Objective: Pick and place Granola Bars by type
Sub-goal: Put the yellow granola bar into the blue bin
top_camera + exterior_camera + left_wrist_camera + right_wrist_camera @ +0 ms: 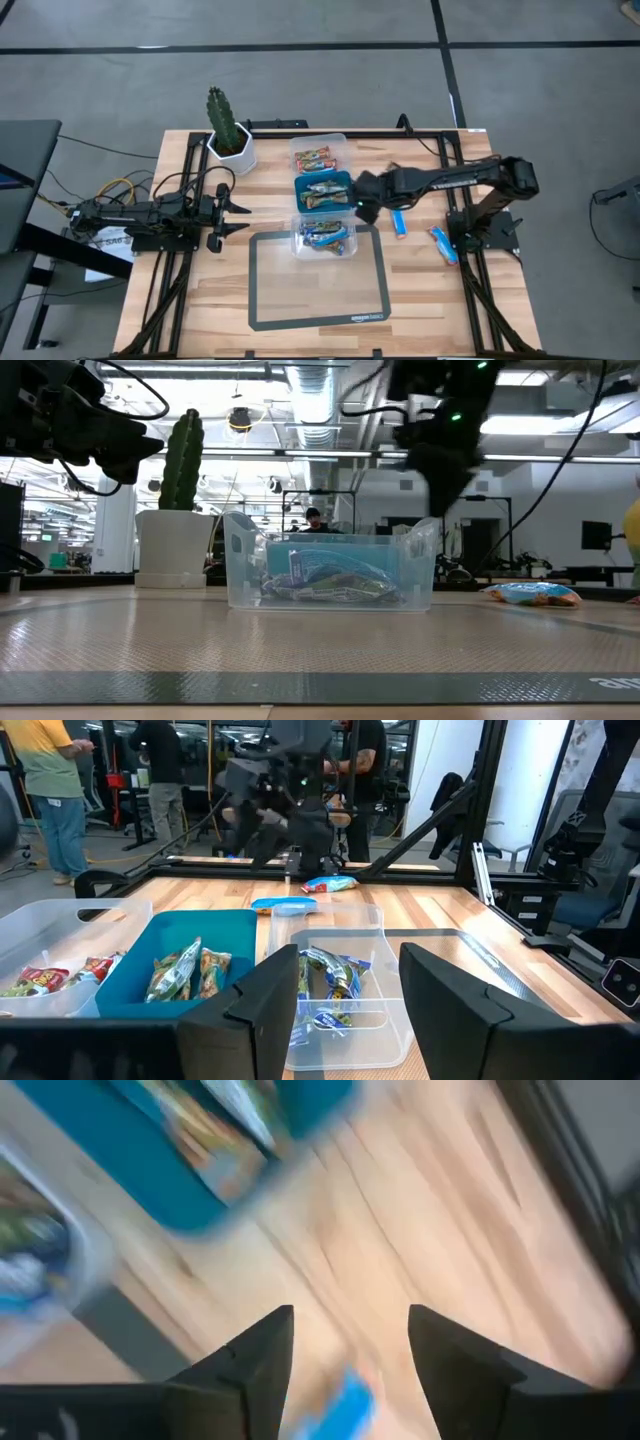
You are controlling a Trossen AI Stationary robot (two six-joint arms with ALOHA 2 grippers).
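Hovering just beside the blue tub (322,190), right pincer (366,210) open and holding nothing, blue bar (399,223) on the worktop (420,280) close by, another blue bar (444,243) farther right, more bars in three tubs, left pincer (235,218) open, waiting at the left.
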